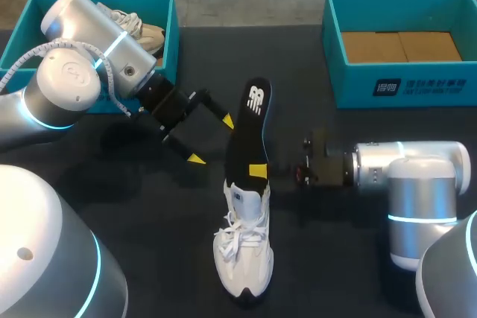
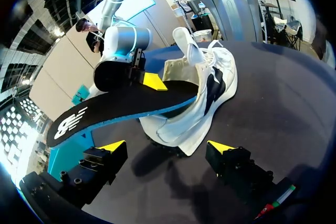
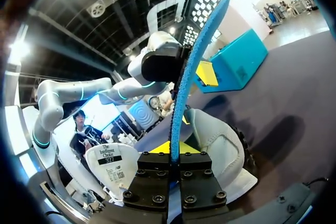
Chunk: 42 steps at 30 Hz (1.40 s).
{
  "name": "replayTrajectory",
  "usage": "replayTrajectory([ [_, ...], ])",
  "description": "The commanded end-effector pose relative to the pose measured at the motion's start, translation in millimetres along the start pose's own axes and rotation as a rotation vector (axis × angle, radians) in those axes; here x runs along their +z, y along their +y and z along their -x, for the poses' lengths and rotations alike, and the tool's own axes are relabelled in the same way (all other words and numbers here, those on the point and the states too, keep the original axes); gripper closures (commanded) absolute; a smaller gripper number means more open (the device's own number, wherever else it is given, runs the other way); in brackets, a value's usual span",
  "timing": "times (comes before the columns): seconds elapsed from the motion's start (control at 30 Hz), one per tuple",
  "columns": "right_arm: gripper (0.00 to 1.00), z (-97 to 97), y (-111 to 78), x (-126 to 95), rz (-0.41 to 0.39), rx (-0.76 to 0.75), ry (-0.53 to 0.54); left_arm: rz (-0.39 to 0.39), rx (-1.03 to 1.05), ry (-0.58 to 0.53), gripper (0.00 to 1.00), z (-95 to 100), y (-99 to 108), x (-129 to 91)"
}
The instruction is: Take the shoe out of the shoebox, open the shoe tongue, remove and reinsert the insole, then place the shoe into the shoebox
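Right gripper (image 3: 171,151) clamped on black insole (image 1: 250,130) — an end inside white shoe (image 1: 244,255) — left gripper (image 1: 212,139) just beside, its 2 fingers apart.

One camera looks down on the table (image 1: 335,258) from high behind. Two ride the wrists, close to the shoe (image 2: 210,93), facing each other across it.

Laced white shoe (image 2: 212,90), black insole (image 2: 121,106) jutting out, right pincer (image 2: 152,81) gripping it, left pincer (image 2: 167,146) spread.
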State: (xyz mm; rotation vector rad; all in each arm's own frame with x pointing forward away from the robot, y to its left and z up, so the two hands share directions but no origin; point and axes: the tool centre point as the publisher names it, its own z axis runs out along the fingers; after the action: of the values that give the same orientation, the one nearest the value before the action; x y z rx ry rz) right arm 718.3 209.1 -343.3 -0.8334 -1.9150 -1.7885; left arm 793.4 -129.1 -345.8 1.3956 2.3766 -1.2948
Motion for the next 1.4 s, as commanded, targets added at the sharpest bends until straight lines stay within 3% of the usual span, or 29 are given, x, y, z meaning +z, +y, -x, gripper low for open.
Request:
replayTrajectory([
  [0.03, 1.0, 0.1, -8.9, 3, 0.0, 0.003, 0.002, 0.001, 0.0, 0.004, 0.0, 1.0, 1, 1],
  [1.4, 1.0, -9.1, -35.9, 4, -0.091, 0.029, 0.056, 0.001, 0.0, 0.004, 0.0, 1.0, 1, 1],
])
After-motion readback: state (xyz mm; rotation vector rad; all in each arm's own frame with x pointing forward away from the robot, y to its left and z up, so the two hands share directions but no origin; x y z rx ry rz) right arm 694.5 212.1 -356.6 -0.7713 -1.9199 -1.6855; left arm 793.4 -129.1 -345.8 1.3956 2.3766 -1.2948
